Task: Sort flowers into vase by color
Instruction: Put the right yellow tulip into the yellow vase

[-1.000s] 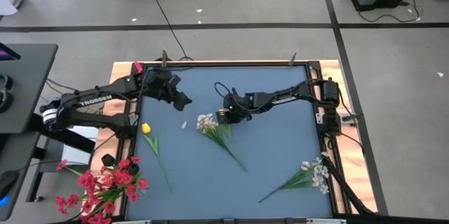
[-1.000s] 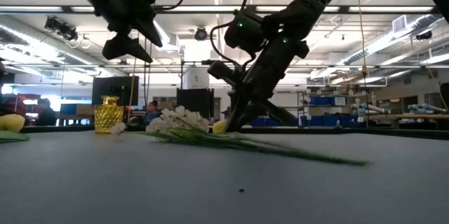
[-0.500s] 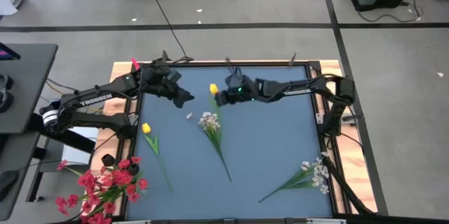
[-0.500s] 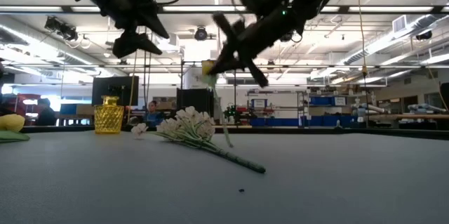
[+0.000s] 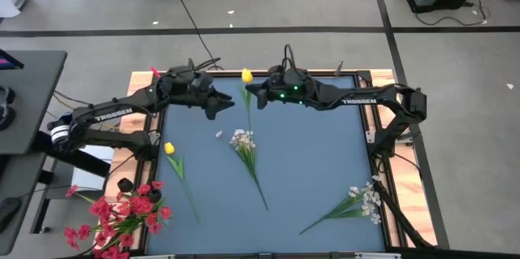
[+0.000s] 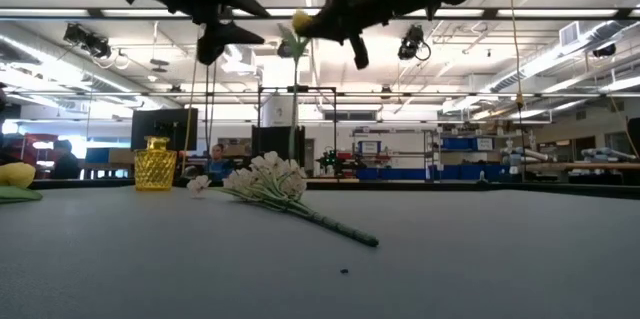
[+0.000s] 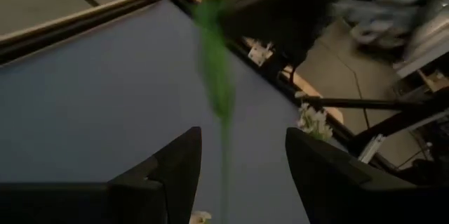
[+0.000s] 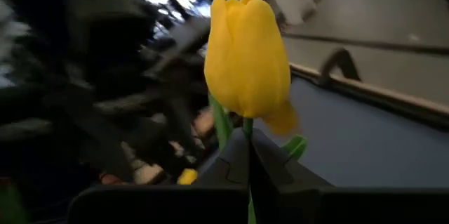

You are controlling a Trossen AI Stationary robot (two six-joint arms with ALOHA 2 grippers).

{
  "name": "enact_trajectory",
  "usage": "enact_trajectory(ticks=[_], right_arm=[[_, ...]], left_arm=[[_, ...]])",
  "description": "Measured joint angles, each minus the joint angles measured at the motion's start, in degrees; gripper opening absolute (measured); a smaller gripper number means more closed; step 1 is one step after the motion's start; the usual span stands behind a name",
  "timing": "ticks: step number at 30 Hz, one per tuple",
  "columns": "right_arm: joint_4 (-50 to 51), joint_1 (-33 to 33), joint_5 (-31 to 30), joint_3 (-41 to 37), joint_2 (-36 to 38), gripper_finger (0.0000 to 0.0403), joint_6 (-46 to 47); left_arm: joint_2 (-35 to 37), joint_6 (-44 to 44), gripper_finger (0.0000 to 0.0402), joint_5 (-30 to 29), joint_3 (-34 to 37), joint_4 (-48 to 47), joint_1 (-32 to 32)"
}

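My right gripper is high over the table's far edge, shut on a yellow tulip bud sprig. The bud stands above the fingers and the green stem hangs below them. My left gripper is open just left of it at the same height; in the left wrist view its fingers stand apart with the stem ahead of them, untouched. A white sprig lies flat mid-table. A second yellow tulip lies at the left. A yellow vase stands at the far side. My right gripper pinches the tulip's stem just below the bud between its two shut fingers, coming at it about level from the table's right. The flower is lifted clear, bud upright above the fingers, stem and leaf hanging below.
Another white sprig lies near the table's right near corner. A bunch of red flowers sits at the left near corner, over the table's edge. The table has a wooden rim. People and shelving show in the room behind.
My right gripper has risen from the table beside the white sprig and moved toward the far edge, lifting the yellow tulip clear. The white sprig has turned, its stem end swinging left. My left gripper has shifted right, toward the tulip.
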State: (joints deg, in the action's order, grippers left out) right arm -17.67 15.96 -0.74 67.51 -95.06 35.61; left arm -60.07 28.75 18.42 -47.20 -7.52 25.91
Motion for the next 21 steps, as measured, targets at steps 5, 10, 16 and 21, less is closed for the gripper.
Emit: enact_trajectory(ticks=[5, 10, 16, 21], right_arm=[[-2.15, -0.01, 2.61, 0.04, 0.37, 0.0003, -2.62], [-2.54, -0.01, 3.75, 0.02, 0.37, 0.0003, -3.8], [-2.51, -0.16, 4.01, 0.02, 0.37, 0.0003, -4.73], [-3.21, -0.16, 4.91, 0.02, 0.37, 0.0004, -5.02]], left_arm=[[-4.02, -0.48, 0.0212, -0.24, 0.02, 5.93, -1.32], [-6.94, -0.47, 0.021, -0.73, 0.04, 10.29, -1.52], [-9.28, -1.15, 0.0168, -0.77, 0.04, 14.17, -1.79], [-10.25, -1.53, 0.011, -0.79, 0.04, 14.9, -1.76]])
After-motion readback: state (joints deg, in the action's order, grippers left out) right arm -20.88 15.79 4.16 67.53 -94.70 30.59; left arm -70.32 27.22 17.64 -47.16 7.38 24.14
